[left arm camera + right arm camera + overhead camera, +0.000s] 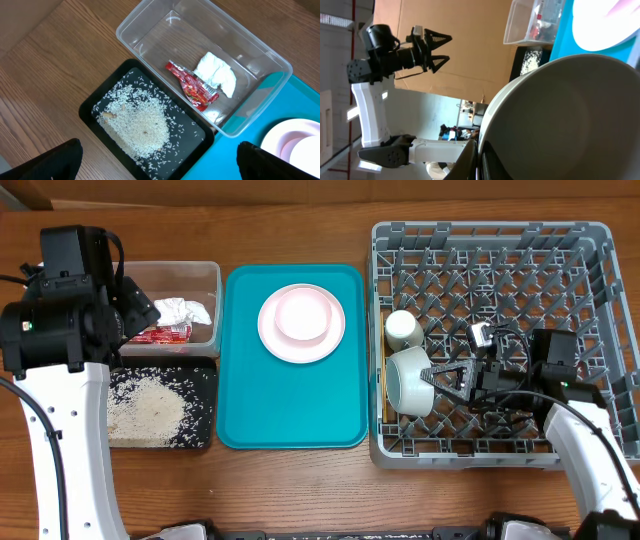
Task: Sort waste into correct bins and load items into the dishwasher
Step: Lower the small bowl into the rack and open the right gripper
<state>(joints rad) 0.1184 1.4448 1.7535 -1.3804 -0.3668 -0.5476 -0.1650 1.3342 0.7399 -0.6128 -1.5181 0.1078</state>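
Cardboard backdrop (460, 50) shows only at the wrist where right claw (433, 378) pinches grey-green bowl (408, 382); left claw (160, 152) spread.

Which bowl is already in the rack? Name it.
The pale grey-green bowl, tilted in the dish rack by the right gripper; the white-pink bowl sits on the plate on the teal tray.

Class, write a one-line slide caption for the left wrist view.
Red wrapper and white napkin lie in the clear tub; rice covers the black tray beside it.
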